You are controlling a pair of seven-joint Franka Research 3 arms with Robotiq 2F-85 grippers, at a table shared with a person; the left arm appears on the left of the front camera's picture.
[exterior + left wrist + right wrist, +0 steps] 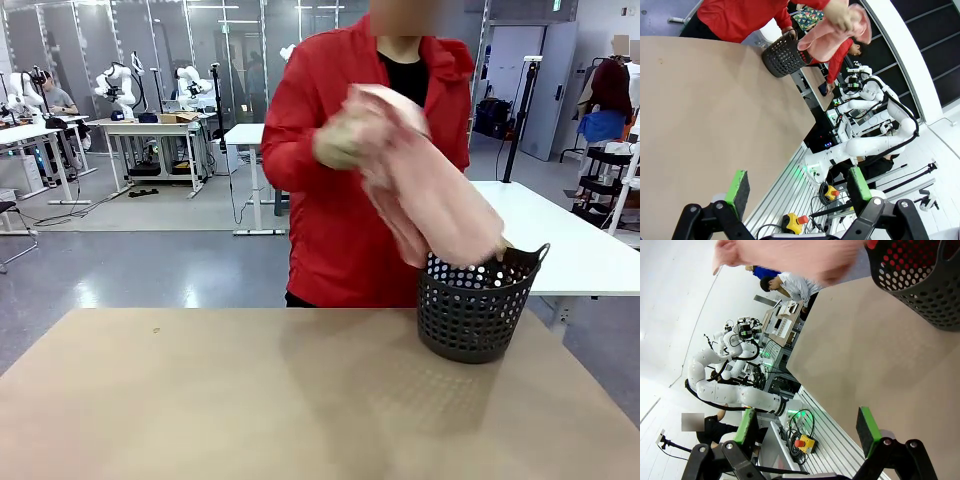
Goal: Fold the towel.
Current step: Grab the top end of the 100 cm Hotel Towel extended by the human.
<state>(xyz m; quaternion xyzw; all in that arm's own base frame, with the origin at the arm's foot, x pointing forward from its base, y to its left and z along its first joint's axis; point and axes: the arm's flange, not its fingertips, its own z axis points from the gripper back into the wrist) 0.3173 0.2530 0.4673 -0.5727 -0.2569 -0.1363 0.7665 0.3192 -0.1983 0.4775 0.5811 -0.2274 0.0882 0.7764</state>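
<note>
The salmon-pink terry towel (430,190) is off the bench, bunched in the person's hand (340,140) and hanging down toward 5 o'clock. Its lower end reaches the rim of the dark perforated plastic basket (475,310). That basket stands at about 2 o'clock on the tan bench (200,400), near the far edge. From the left wrist, the towel and basket sit together at 1 o'clock.

The left arm's fingers (738,187) are spread wide and empty over bare bench, and the right arm's fingers (866,424) are likewise spread and empty, with the basket wall at their 1 o'clock.

Judging by this, the step in hand is the person's delivery of the cloth, so the arms do best to hold back with fingers apart until the towel lies flat at the bench's middle. Each arm would then take one near corner, pinching only a single layer. They should lift together and carry the edge toward 12 o'clock, laying it square on the far edge. The right arm needs to steer clear of the basket, and the terry will likely sag if the corners are raised unevenly.
</note>
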